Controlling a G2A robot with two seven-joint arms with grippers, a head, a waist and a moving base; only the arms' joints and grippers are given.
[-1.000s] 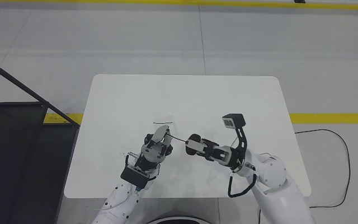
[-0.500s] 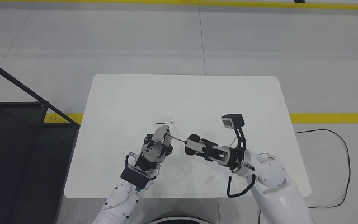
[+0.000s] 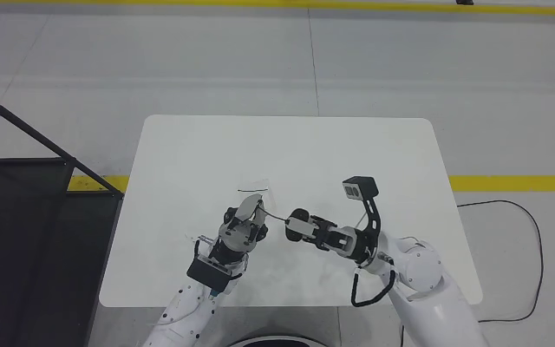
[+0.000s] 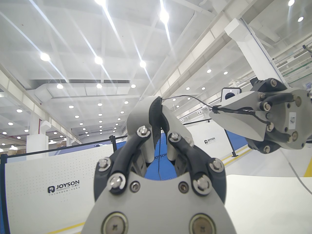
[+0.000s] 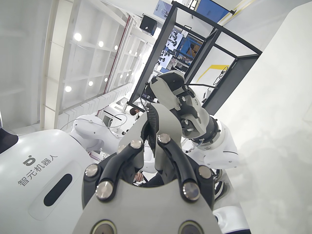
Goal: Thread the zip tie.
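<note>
A thin black zip tie [image 3: 275, 215] spans the short gap between my two grippers, well above the white table [image 3: 364, 156] near its front middle. My left gripper [image 3: 257, 211] is shut on one end; in its wrist view the strand [image 4: 187, 97] arcs from its closed fingertips [image 4: 158, 102] across to the right gripper [image 4: 215, 111]. My right gripper [image 3: 291, 222] is shut on the other end, its fingers pinched together [image 5: 150, 110]. The left gripper [image 5: 158, 80] sits just beyond it, tip to tip.
A second black zip tie [image 3: 253, 186] lies flat on the table just behind the left gripper. A black-framed panel [image 3: 35, 225] stands off the table's left edge. The back and right of the table are bare.
The right gripper has stayed still, leaving the gap unchanged. The left arm has stayed still.
</note>
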